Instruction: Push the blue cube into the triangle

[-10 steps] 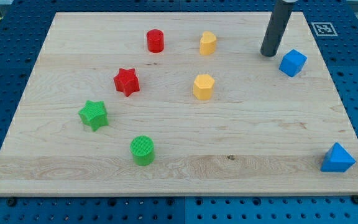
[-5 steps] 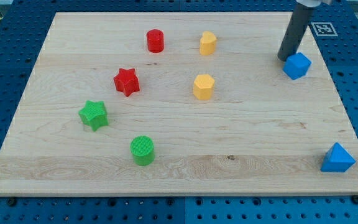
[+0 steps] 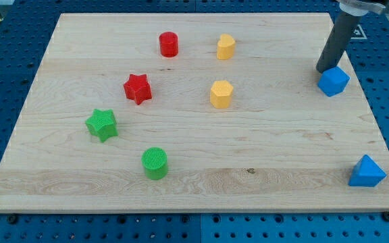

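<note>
At view's right, my tip (image 3: 325, 69) touching blue cube (image 3: 333, 82), blue triangle (image 3: 367, 171) well below, no grasping tool visible

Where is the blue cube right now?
The blue cube sits near the board's right edge toward the view's top, touching my tip on its upper left. The blue triangle lies far below it.

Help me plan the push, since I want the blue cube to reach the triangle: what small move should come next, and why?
Probably a short push toward the view's bottom and slightly right. My tip sits against the blue cube at its upper left, and the blue triangle lies well below it, near the board's lower right corner, so pushing from here should drive the cube that way.
</note>
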